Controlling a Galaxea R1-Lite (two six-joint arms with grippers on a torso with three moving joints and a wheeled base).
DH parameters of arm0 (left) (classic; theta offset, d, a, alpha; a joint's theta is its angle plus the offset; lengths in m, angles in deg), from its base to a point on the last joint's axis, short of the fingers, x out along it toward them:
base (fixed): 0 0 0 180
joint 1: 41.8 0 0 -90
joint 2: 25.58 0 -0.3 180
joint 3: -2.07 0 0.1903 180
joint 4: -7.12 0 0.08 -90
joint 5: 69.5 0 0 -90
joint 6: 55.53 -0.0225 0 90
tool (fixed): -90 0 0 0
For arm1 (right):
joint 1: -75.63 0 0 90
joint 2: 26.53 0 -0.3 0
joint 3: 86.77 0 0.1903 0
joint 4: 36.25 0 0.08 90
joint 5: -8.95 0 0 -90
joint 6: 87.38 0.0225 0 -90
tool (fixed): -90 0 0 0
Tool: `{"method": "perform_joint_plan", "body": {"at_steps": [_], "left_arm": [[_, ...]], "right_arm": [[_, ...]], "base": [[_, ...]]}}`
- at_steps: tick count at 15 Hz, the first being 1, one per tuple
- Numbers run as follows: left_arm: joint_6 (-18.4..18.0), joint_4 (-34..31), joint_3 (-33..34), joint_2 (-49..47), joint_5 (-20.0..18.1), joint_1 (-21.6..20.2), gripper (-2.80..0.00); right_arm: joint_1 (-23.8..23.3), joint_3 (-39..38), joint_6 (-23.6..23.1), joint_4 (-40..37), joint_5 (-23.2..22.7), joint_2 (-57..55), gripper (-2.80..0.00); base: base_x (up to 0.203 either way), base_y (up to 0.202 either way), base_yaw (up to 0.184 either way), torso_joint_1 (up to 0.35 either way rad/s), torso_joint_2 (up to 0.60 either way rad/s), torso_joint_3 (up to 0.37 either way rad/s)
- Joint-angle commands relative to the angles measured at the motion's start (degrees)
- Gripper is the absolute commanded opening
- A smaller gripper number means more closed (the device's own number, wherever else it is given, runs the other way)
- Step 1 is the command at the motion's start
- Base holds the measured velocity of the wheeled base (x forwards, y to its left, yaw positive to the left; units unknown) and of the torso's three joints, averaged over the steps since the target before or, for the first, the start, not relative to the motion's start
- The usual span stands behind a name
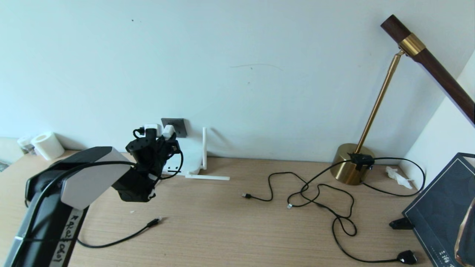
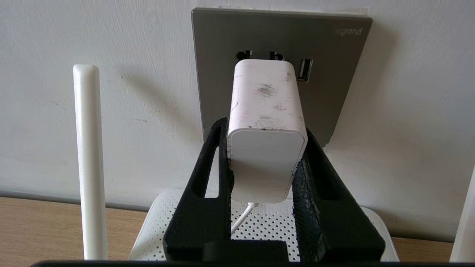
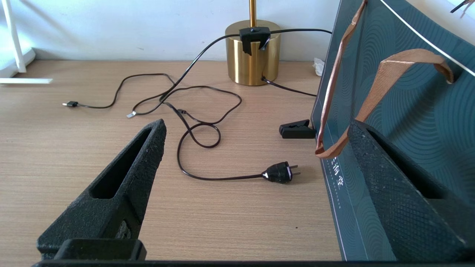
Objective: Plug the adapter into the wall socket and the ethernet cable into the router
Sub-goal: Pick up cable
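At the desk's back edge, my left gripper [image 2: 265, 163] clamps the adapter [image 2: 265, 122] by its sides, leaving its nose free to meet the wall socket [image 2: 334, 74]; whether the prongs are seated I cannot tell. Its cord drops toward the router [image 2: 144, 230] below the plate. The ethernet cable [image 1: 122, 239] lies near the front edge, unplugged. My right gripper [image 3: 256, 178] hangs wide open, empty, over the desk's right side.
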Motion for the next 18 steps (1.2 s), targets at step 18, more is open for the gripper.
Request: {"method": "perform_joint_plan", "body": {"at_steps": [18], "left_arm": [[0.0,-1.0,-1.2,-0.1,0.0,0.0,-2.80]], "right_arm": [[0.1,-0.6,0.0,0.0,0.0,0.0,0.00]], "base": [[0.000,0.000,0.000,0.000,0.00,0.000]]}}
